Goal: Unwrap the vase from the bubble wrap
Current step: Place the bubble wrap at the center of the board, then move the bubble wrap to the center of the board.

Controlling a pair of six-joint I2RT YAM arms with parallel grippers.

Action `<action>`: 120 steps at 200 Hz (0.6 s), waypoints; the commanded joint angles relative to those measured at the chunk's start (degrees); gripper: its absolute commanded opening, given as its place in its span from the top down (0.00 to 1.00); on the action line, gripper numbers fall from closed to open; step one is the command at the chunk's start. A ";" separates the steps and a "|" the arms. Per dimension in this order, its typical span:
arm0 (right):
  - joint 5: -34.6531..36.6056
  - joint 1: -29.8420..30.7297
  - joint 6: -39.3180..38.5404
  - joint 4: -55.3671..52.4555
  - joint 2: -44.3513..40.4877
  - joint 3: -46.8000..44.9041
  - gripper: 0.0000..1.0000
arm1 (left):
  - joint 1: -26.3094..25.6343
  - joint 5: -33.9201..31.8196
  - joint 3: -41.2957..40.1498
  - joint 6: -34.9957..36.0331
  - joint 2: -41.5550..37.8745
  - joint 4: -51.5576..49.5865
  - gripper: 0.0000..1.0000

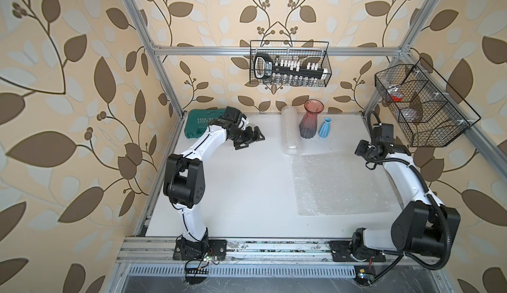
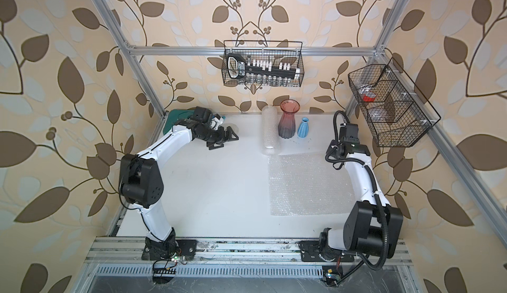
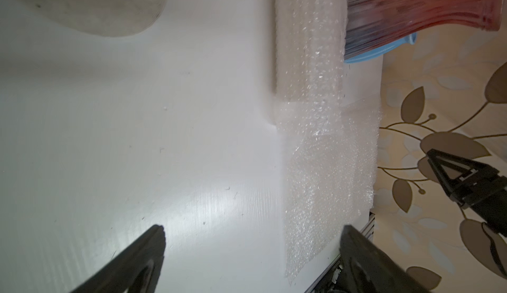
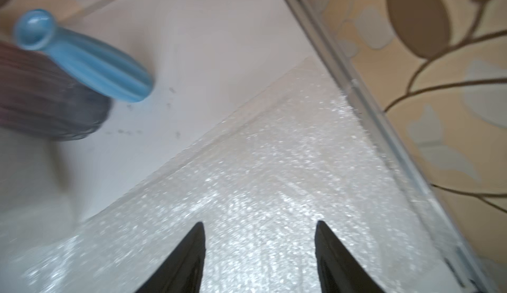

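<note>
A flat sheet of bubble wrap (image 1: 340, 184) (image 4: 274, 168) lies spread on the right side of the white table. A rolled tube of bubble wrap (image 1: 290, 131) (image 3: 310, 44) lies behind it; I cannot tell what is inside. A pink glass vase (image 1: 311, 121) and a small blue vase (image 1: 325, 127) (image 4: 90, 61) stand bare and upright beside the tube. My right gripper (image 1: 362, 150) (image 4: 260, 224) hovers open over the sheet's far right corner, with nothing between its fingers. A short way to the left of the tube, my left gripper (image 1: 253, 138) (image 3: 252, 231) is wide open and empty.
A green tool case (image 1: 203, 125) lies at the back left corner behind the left arm. One wire basket (image 1: 289, 63) hangs on the back rail, another (image 1: 419, 105) on the right post. The aluminium frame rail (image 4: 356, 85) runs along the table's right edge.
</note>
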 commanded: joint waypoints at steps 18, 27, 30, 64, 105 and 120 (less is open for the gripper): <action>-15.81 2.91 3.85 3.98 -3.68 -6.53 0.37 | -3.82 -1.67 15.47 -3.59 11.78 0.65 0.01; -16.63 3.31 4.26 4.24 -4.31 -7.58 0.36 | -4.15 -1.56 19.27 -4.64 15.01 0.40 0.01; -16.95 3.42 4.36 4.33 -4.43 -7.94 0.36 | -4.24 -1.49 20.36 -4.93 15.90 0.51 0.01; -18.57 4.32 4.50 3.97 -4.77 -9.37 0.36 | -5.26 -0.32 31.94 -7.43 24.28 3.26 0.01; -18.57 4.63 4.26 3.84 -3.99 -9.96 0.36 | -5.84 1.34 41.71 -10.91 32.00 4.73 0.01; -18.75 4.63 4.33 3.83 -3.63 -10.14 0.36 | -6.20 1.36 43.32 -11.56 33.48 5.19 0.01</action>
